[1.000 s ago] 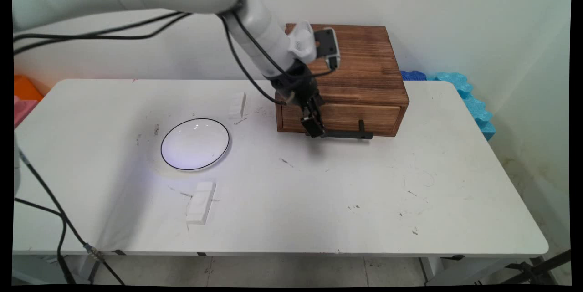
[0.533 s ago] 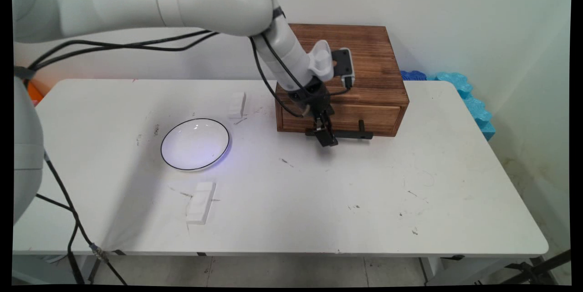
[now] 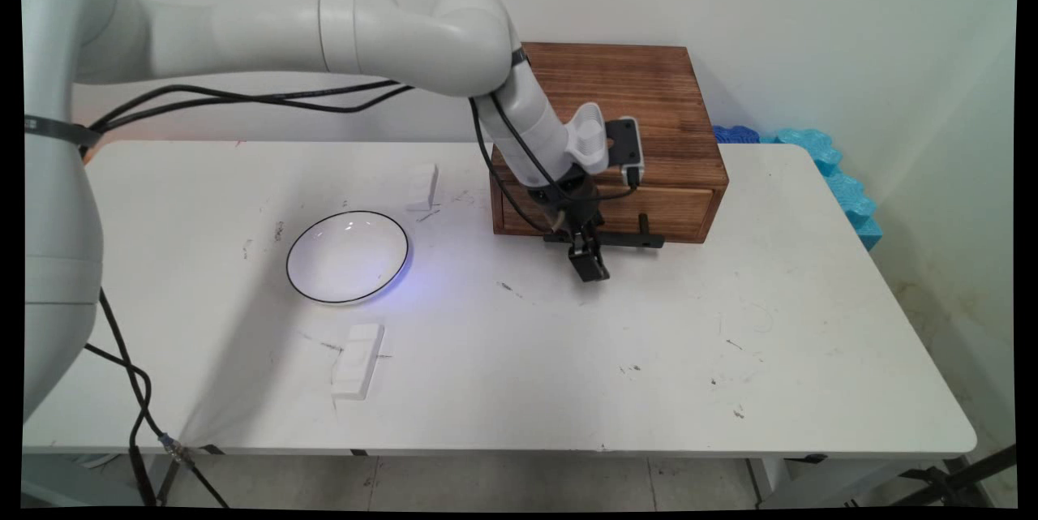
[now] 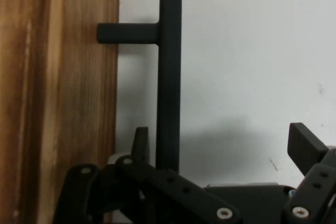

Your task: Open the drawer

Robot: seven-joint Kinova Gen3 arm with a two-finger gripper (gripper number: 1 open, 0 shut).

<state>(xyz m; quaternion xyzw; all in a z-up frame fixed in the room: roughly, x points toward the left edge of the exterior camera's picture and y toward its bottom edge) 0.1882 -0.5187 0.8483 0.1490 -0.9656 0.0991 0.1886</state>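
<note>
arm: the white Kinova arm (image 3: 389,33) reached in from the upper left, ran level across the top, then bent at a rounded elbow and sloped down to the right.
cables: black cables (image 3: 259,96) hung beneath the level link and ran along the forearm.
wrist: it carried a white and black camera mount (image 3: 620,147) on its right side.
gripper: the black two-finger gripper (image 3: 589,262) pointed down, low over the table.
fingers: the hand view showed them (image 4: 304,142) spread wide apart, nothing clamped between.

bowl (image 3: 347,255) left of wooden box (image 3: 616,122)
</note>
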